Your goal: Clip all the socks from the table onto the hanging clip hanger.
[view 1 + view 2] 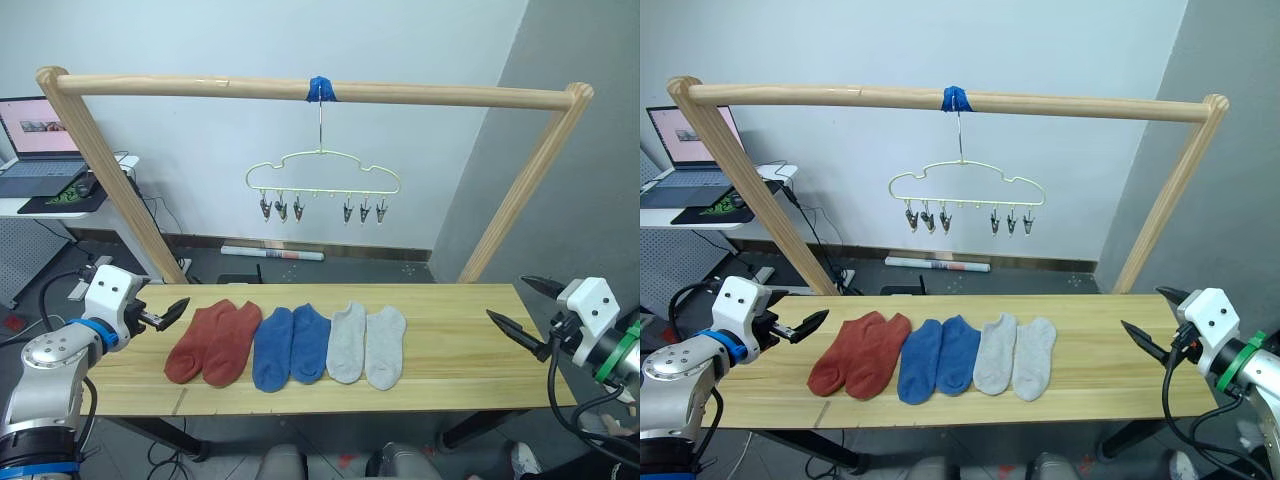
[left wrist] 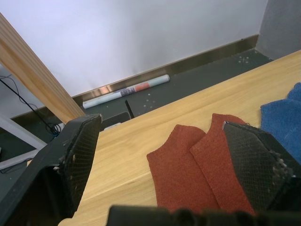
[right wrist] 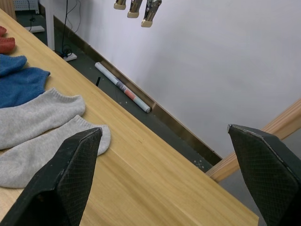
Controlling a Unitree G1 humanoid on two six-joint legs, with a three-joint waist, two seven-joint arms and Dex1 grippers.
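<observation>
Six socks lay side by side on the table (image 1: 460, 335): two red socks (image 1: 212, 342) toward the left, two blue socks (image 1: 291, 346) in the middle, two grey socks (image 1: 366, 344) to their right, each pair touching. The clip hanger (image 1: 322, 174) hung from a wooden pole (image 1: 200, 88) above the table's far edge, its clips empty. The left gripper (image 1: 170, 314) hovered near the red socks at the table's left end, fingers spread and holding nothing. The right gripper (image 1: 522, 308) hovered off the table's right end, well apart from the grey socks, also spread wide and empty
</observation>
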